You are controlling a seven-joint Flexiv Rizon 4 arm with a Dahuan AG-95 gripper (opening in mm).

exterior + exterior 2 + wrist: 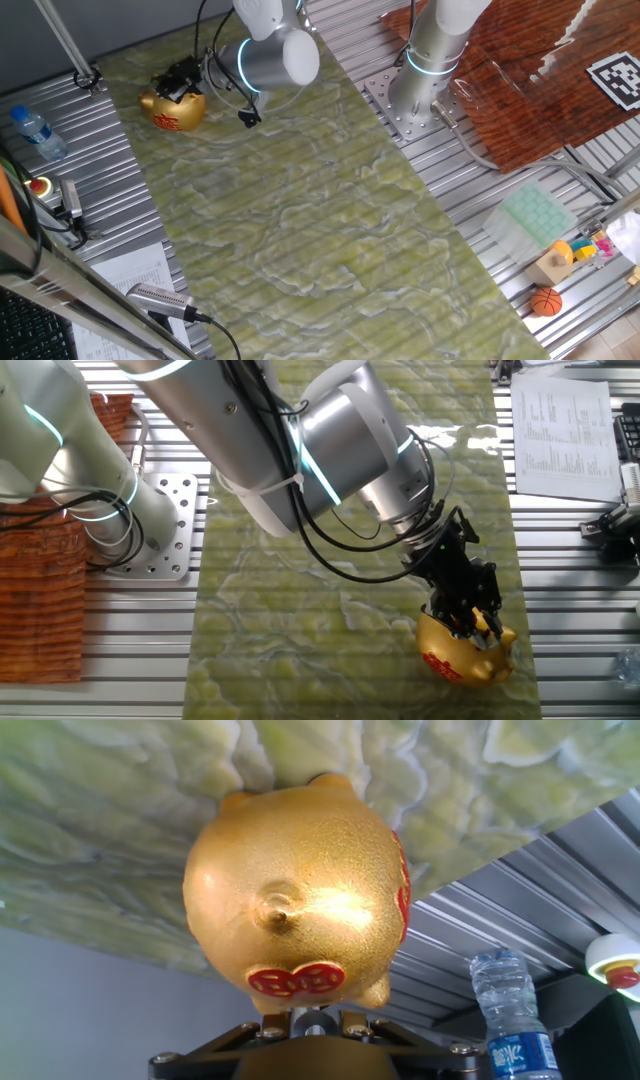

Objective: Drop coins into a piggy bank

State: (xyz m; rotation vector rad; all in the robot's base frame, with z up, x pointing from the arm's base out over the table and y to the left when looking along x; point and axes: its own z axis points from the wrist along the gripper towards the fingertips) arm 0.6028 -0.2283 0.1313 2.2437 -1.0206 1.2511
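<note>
The gold piggy bank (172, 110) with red markings stands near the far left corner of the green marbled mat (300, 200). It also shows in the other fixed view (462, 655) and fills the hand view (295, 900). My gripper (182, 78) hangs right over the pig's back, its black fingers (470, 610) almost touching the top. In the hand view the gripper (318, 1018) is closed on a small grey round coin (318, 1023), held just above the pig. The pig's slot is hidden.
A water bottle (38, 133) stands on the slatted metal table left of the pig, and a red button (40, 186) is nearby. Printed papers (130, 270) lie at the front left. A small orange basketball (546, 301) sits far right.
</note>
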